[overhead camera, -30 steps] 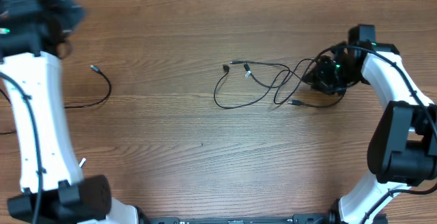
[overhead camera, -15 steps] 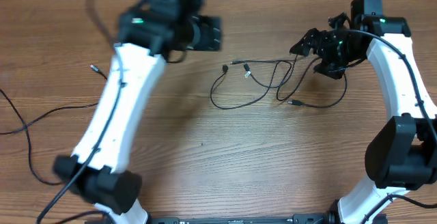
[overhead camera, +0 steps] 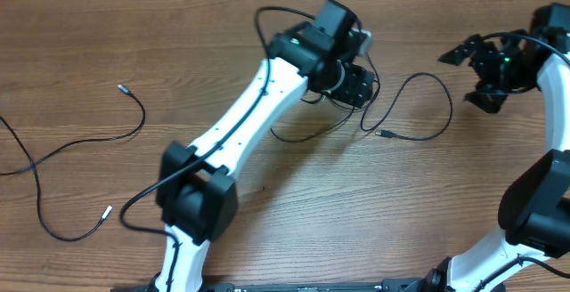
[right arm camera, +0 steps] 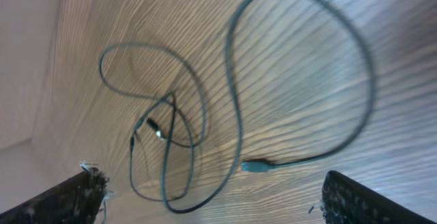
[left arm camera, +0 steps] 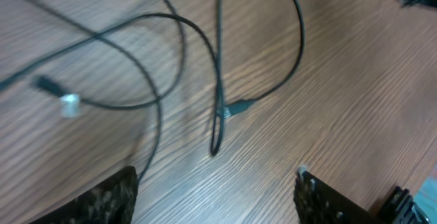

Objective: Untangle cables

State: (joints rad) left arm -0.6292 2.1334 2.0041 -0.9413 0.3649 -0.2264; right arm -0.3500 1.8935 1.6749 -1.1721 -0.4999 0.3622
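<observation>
The tangled cables [overhead camera: 392, 105] lie at the table's middle right, thin black cords crossing one another, with one wide loop [overhead camera: 427, 105] spread to the right and a plug [overhead camera: 385, 133] at its lower end. My left gripper [overhead camera: 354, 83] hovers right over the knot's left part and hides it from above. In the left wrist view the left gripper [left arm camera: 215, 174] is open over bare wood, with crossing cords and a plug [left arm camera: 235, 108] just ahead. My right gripper [overhead camera: 468, 78] stands open, apart to the right. The right gripper [right arm camera: 210, 177] holds nothing; the cable loop [right arm camera: 235, 115] lies beyond it.
A separate black cable [overhead camera: 134, 118] with a small plug [overhead camera: 122, 87] lies at the left, and a longer cord [overhead camera: 36, 181] curls near the left edge. My left arm [overhead camera: 240, 141] stretches diagonally across the table's middle.
My left arm swung from the far left to above the tangle. The right gripper opened, let go of the cable and drew back to the right; the loop now lies spread out.
</observation>
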